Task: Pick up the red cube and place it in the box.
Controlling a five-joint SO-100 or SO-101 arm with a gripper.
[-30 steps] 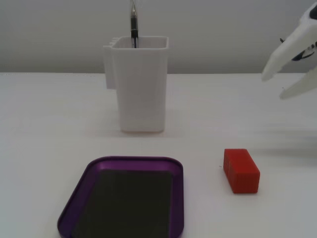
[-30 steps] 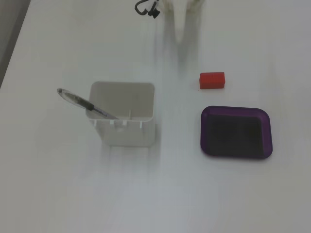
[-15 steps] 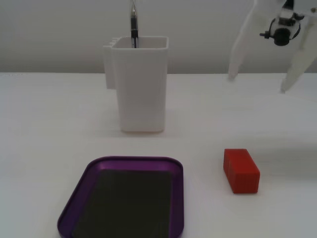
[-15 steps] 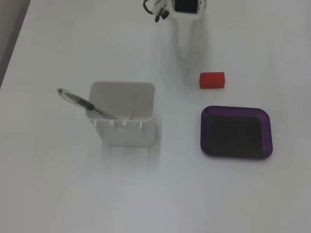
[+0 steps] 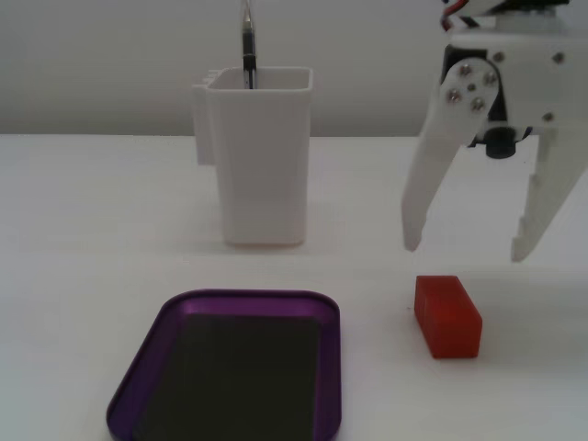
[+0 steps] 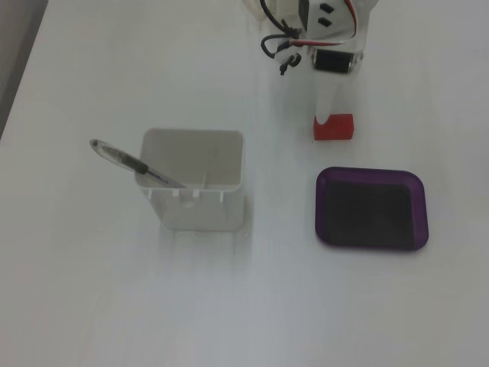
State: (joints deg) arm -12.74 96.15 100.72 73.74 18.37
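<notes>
The end effector [image 5: 466, 250] has swung in from the far right edge of the low fixed view and dropped within the last second, so its two white fingers now hang only partly open, tips just above and a little beyond the cube [image 5: 447, 315], gripping nothing. In the high fixed view it comes down from the top edge, one finger tip sitting at the cube's [image 6: 334, 127] top-left corner; whether it touches there I cannot tell. I judge the reach nearly done: a short further drop should bring the fingers astride the block before they close. The cube lies flat on the counter [image 5: 92, 239], unmoved, just right of the box [image 5: 329, 367] in the low view, with a strip of bare counter between them. The box is empty, its dark floor clear, and its near edge is cut off by the frame. The path from cube to box looks open. The only tall obstacle is the white container [image 5: 260, 156] with a pen [image 6: 130, 163], standing farther back and left, well apart from both.
</notes>
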